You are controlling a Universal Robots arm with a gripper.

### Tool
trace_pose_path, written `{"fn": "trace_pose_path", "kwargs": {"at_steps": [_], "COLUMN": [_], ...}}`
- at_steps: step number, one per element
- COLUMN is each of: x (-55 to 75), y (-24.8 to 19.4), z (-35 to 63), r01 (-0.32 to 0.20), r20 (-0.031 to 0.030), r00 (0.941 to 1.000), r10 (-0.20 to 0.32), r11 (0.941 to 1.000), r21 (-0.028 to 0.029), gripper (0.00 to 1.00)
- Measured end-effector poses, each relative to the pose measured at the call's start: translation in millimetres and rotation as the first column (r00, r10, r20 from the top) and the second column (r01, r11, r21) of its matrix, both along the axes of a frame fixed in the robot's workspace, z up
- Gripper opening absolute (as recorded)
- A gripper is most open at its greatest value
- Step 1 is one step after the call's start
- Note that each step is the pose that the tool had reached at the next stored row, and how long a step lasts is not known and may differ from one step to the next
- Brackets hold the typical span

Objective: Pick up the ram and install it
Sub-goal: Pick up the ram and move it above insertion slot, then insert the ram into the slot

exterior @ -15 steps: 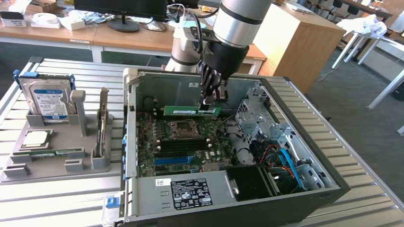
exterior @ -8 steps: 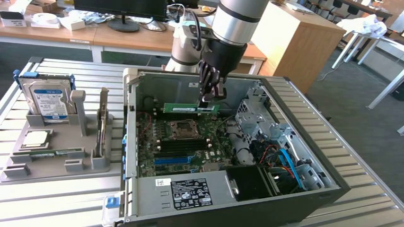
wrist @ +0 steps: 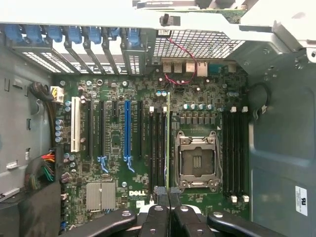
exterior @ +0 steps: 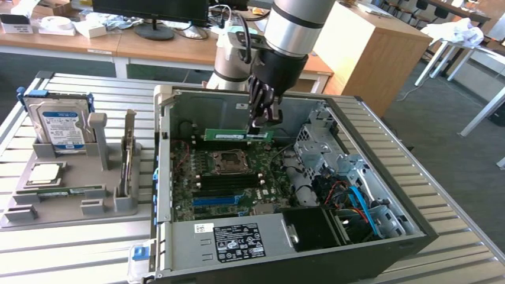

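Observation:
The ram (exterior: 229,135) is a long green stick held level inside the open computer case (exterior: 162,177), above the motherboard (exterior: 229,177). My gripper (exterior: 263,125) reaches down from above, shut on the stick's end at the exterior view's right. In the wrist view the ram (wrist: 168,143) appears edge-on as a thin line between my closed fingers (wrist: 159,212), with my gripper (wrist: 168,197) over the black memory slots (wrist: 156,148) right beside the empty processor socket (wrist: 196,160). I cannot tell whether the stick touches a slot.
A grey holder (exterior: 71,201) at the exterior view's left carries a blue-labelled hard drive (exterior: 61,121) and a square silver processor chip (exterior: 44,173). The metal drive cage (exterior: 323,148), cables (exterior: 355,198) and the case walls hem in the motherboard. Expansion slots (wrist: 127,128) lie beside the memory slots.

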State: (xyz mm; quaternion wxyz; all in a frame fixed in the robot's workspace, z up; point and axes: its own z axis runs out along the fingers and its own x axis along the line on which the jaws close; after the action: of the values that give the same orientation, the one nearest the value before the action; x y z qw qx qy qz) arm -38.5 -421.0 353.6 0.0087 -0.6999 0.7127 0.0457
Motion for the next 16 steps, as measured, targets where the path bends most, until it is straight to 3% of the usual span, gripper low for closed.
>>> {"fn": "trace_pose_path", "kwargs": {"at_steps": [8,16], "x": [0.0,0.0], "y": [0.0,-0.1], "z": [-12.2,-12.6], "r01": [0.000,0.000], "r20": [0.0001,0.0001], "r00": [1.0000,1.0000], "r10": [0.000,0.000], "r11": [1.0000,1.0000], "r21": [0.0002,0.0002], "gripper": [0.11,0.11]}}
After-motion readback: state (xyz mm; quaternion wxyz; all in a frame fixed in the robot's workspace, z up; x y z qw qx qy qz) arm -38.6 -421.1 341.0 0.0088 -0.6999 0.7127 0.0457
